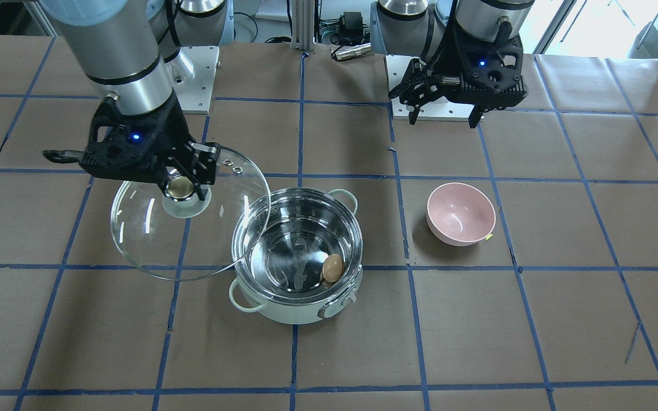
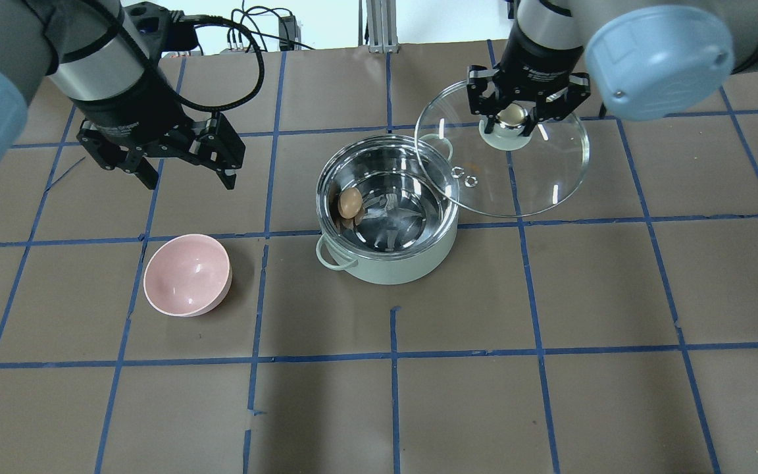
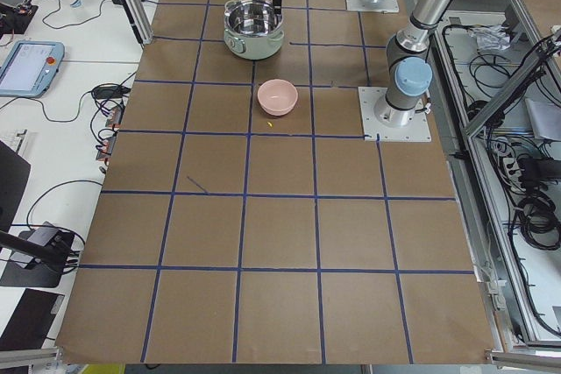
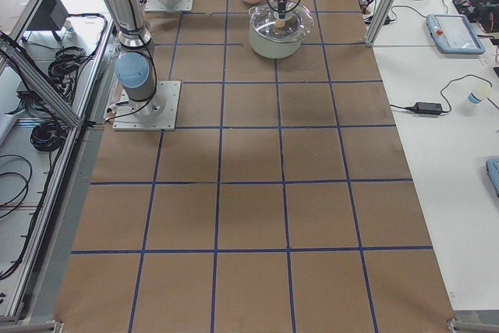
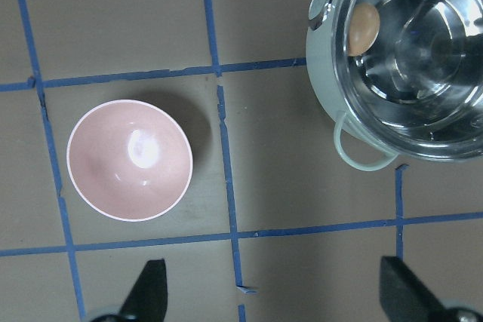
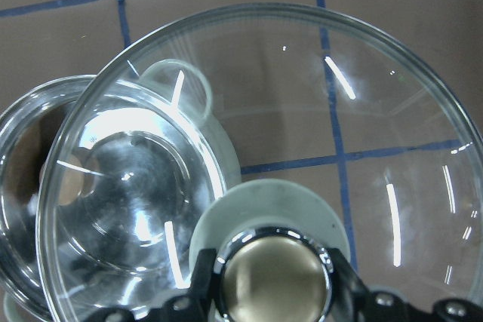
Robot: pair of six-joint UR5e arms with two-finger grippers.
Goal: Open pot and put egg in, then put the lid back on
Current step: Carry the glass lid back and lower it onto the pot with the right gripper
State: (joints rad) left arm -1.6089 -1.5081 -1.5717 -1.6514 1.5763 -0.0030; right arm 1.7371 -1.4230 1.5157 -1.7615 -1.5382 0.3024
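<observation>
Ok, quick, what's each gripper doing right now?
Left gripper: open, holding nothing.
Right gripper: closed, holding the lid by its knob.

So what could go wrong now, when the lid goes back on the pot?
The right gripper holds the lid only by its knob; the wide glass could tilt or slip.
The lid's edge overlaps the pot rim in the overhead view; lowered off-centre, it could knock the pot and roll the egg.
</observation>
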